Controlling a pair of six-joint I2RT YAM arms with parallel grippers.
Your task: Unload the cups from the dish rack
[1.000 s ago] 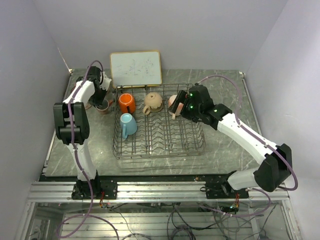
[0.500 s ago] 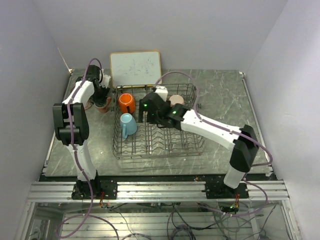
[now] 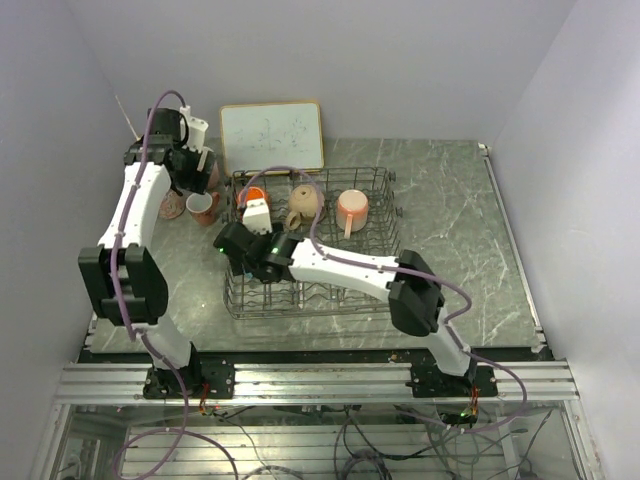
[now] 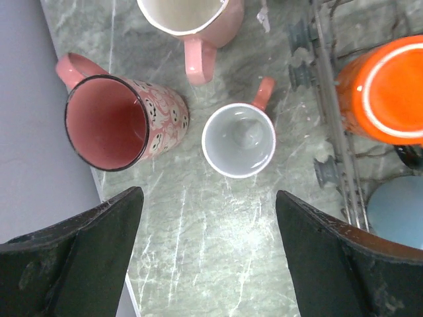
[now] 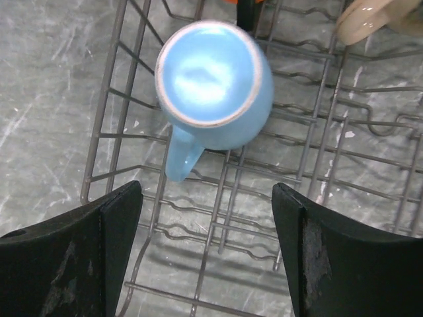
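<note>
One small mug [image 4: 238, 140] apparently released; right tool [image 5: 206, 218] reached blue mug [image 5: 215, 82].

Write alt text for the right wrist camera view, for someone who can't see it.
A light blue mug sits in the wire dish rack, handle pointing lower left, seen from above. The open claw frames the bottom corners with two black fingers, holding nothing. A tan mug peeks in at top right.

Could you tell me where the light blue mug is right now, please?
In the right wrist view, the light blue mug sits in the dish rack by its left edge, under the right gripper, next to the orange mug.
</note>
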